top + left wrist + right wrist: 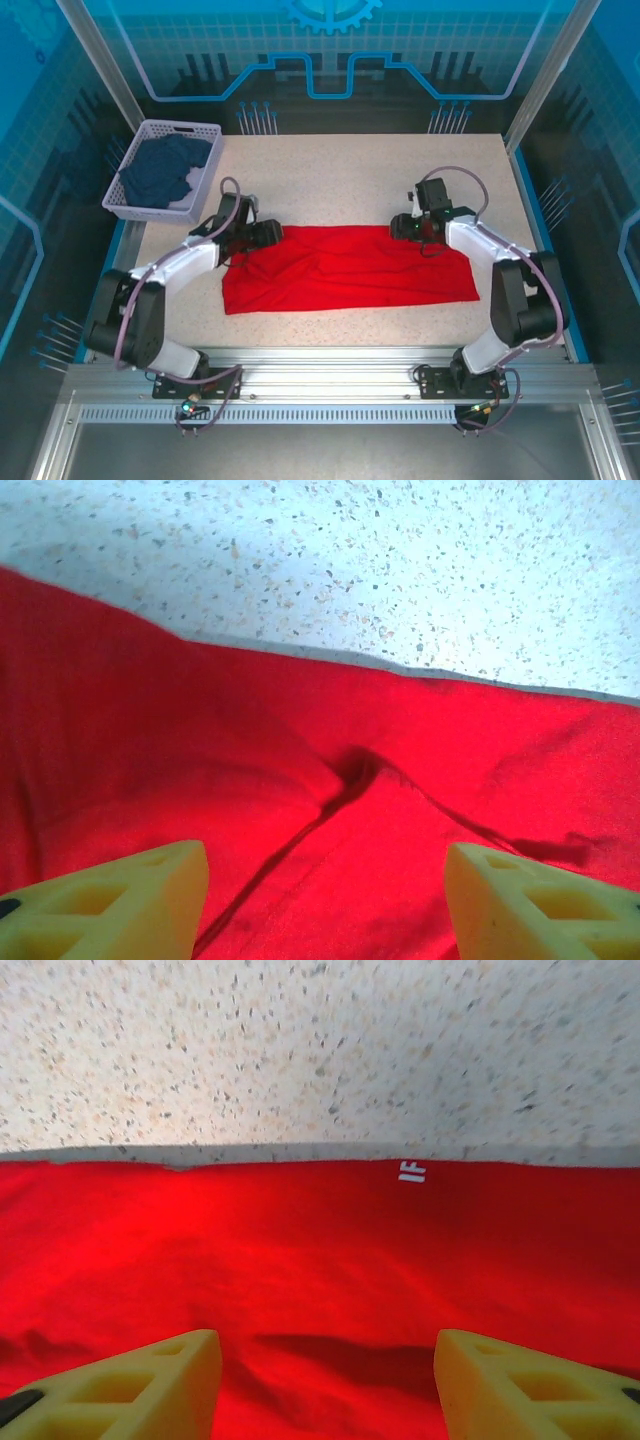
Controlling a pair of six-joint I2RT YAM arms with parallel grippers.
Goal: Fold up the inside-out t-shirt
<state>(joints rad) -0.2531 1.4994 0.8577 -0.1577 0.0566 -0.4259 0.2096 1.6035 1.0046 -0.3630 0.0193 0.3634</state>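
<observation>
Open, empty left tool (268, 236) and right tool (404, 229) may snag the bright red cloth t-shirt (350, 268) at its upper edge.

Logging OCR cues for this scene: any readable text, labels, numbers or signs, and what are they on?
"IF": small white print, turned sideways, on the red t-shirt near its far edge, seen from the right wrist.
Gear emblem on the back wall: a graphic, no words.
Basket: no legible label.

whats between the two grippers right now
The far edge of the red t-shirt, lying on the table, runs between the left gripper and the right gripper, seen in the top view.
</observation>
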